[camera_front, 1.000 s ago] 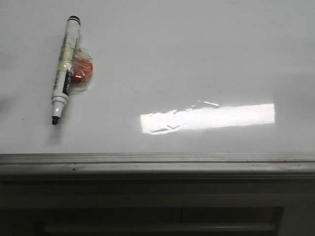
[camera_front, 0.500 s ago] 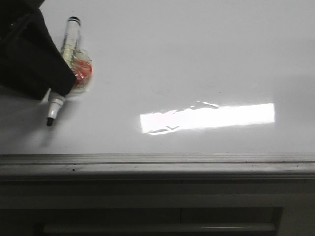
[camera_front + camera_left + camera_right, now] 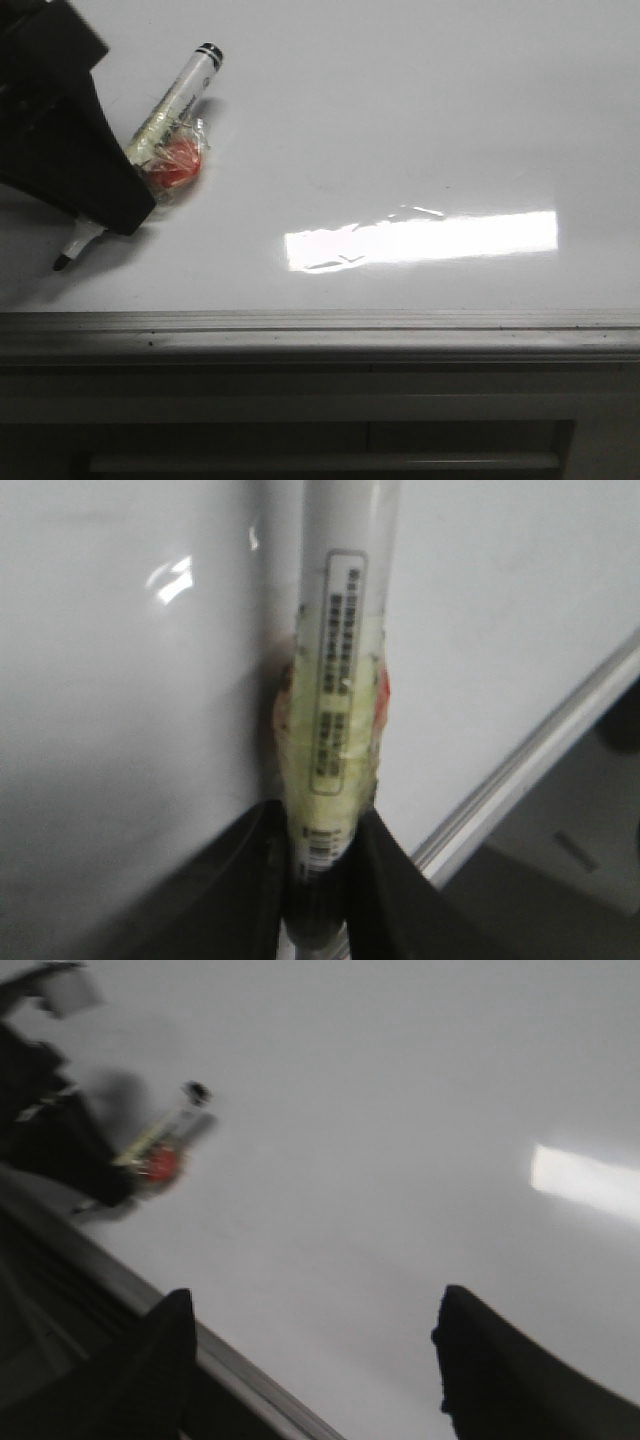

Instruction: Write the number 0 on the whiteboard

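Gripping the marker [image 3: 160,110] with our left gripper [image 3: 318,900], we have its two dark fingers [image 3: 385,885] closed on the lower part of the barrel, one finger on each side. In the front view the gripper covers the middle of the marker: the black tip [image 3: 62,263] comes out below it and touches or nearly touches the whiteboard [image 3: 400,120], and the black end cap [image 3: 210,52] points up and to the right, so the marker is tilted. A small red piece [image 3: 175,165] wrapped in clear tape sits on the side of the barrel, just beside the gripper.

Our right gripper [image 3: 310,1365] is wide, its two dark fingers well apart, and nothing is between them; below it we see only bare whiteboard [image 3: 380,1140] and its grey edge.

We see no drawn line on the whiteboard. A bright rectangular light reflection [image 3: 420,240] lies right of the marker, near the grey edge strip [image 3: 320,322].
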### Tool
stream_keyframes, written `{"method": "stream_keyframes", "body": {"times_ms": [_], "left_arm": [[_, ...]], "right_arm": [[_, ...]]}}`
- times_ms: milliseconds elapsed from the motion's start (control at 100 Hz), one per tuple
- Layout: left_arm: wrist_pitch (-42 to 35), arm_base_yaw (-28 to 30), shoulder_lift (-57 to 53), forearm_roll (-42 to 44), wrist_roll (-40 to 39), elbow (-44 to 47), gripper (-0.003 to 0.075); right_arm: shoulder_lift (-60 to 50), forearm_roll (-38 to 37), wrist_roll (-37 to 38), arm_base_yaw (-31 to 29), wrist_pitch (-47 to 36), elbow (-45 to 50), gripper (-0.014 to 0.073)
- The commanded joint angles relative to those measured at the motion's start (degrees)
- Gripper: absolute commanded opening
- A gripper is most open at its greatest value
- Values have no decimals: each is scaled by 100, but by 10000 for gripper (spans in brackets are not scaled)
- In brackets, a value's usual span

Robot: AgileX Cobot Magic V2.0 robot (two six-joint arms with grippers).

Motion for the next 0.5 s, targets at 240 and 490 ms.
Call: {"method": "stream_keyframes", "body": {"times_ms": [240, 490], "left_arm": [[-238, -1599, -863, 421, 3071, -774, -20], [-180, -1670, -863, 424, 3071, -835, -20]], "right_arm": [[1874, 1522, -2335, 425, 1032, -1407, 433], [2866, 1076, -2633, 2031, 133, -1977, 433]]}}
